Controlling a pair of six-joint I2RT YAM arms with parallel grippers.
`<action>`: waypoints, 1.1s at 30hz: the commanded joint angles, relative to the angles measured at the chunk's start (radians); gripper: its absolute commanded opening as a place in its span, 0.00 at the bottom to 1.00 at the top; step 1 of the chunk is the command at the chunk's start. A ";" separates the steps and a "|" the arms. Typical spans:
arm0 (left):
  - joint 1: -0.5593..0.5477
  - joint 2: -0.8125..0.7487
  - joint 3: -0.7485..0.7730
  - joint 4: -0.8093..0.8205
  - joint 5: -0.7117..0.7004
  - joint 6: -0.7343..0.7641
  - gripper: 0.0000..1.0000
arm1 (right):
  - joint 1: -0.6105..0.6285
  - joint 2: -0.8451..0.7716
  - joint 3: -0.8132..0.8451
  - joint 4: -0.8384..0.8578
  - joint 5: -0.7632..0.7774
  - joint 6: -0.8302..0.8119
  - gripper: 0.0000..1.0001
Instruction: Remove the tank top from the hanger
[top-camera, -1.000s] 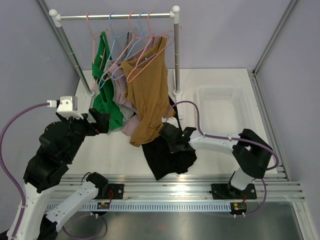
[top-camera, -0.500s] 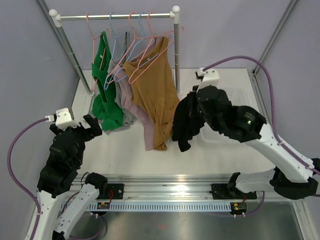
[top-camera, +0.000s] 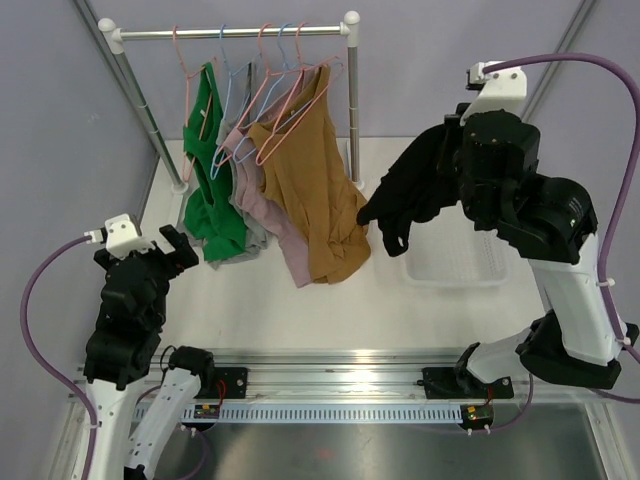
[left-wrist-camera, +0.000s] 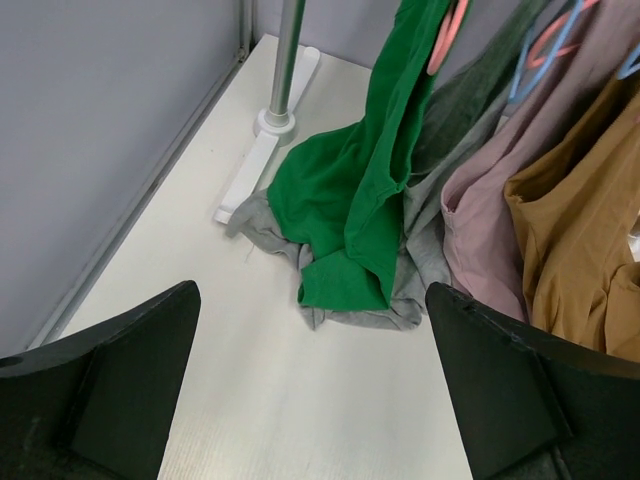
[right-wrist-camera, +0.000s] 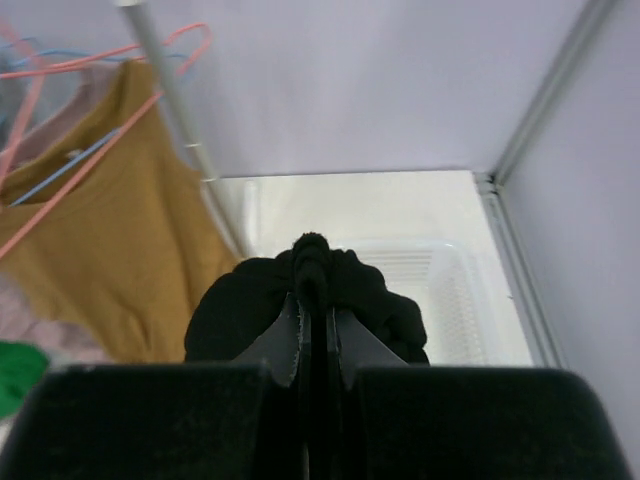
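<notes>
One black tank top (top-camera: 405, 195) is pinched tight by the right gripper (right-wrist-camera: 318, 300), clear of the rack (top-camera: 230, 33), at two o'clock above the white basket (top-camera: 455, 281). The left gripper (left-wrist-camera: 310, 300) is spread wide, empty. Next it should be dropped in.

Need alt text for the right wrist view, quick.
The right gripper is shut on a bunched black top, with a white basket beyond it. A mustard top hangs at left.

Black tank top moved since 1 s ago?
Yes. The black tank top, in the right gripper, rose and swung right, now partly over the white plastic basket.
</notes>
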 joint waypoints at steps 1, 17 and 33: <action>0.046 0.020 0.001 0.052 0.015 -0.028 0.99 | -0.153 -0.019 -0.036 -0.015 -0.014 -0.013 0.00; 0.077 0.004 -0.008 0.073 0.088 -0.023 0.99 | -0.685 0.044 -0.637 0.290 -0.549 0.131 0.00; 0.040 0.340 0.442 -0.042 0.498 -0.002 0.99 | -0.732 0.115 -0.732 0.202 -0.517 0.266 1.00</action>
